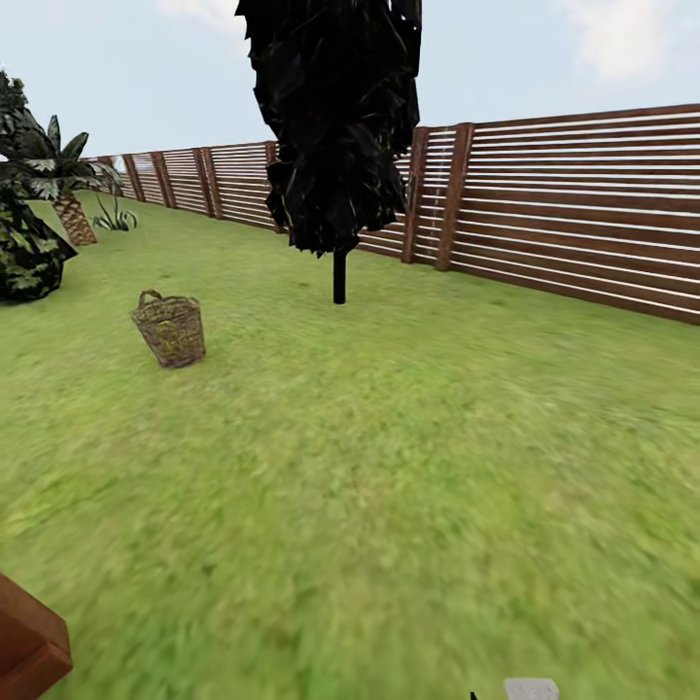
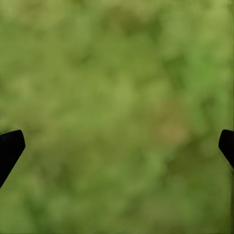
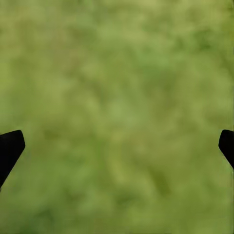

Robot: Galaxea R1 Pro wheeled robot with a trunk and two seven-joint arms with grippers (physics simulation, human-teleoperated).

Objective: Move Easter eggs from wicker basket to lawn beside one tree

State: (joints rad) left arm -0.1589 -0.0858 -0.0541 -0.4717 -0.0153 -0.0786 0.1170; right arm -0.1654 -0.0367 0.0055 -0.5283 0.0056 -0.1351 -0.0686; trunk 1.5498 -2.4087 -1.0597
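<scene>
The wicker basket (image 1: 170, 329) stands upright on the lawn (image 1: 408, 467) at the left, some way ahead of me. Through its weave I cannot make out the Easter eggs. A black-trunked dark tree (image 1: 338, 146) rises behind and to the right of the basket. Dark leaves mottled green and white (image 1: 24, 255) form a low bush on the grass at the left edge, separate from the tree. My left gripper (image 2: 119, 148) is open over blurred grass, holding nothing. The right gripper (image 3: 119, 148) is open as well, also above bare grass.
A brown slatted fence (image 1: 574, 209) bounds the garden along the back and right. A palm (image 1: 68, 190) grows at the far left. A reddish-brown wooden corner (image 1: 29, 647) juts in at the bottom left. Open grass lies between me and the basket.
</scene>
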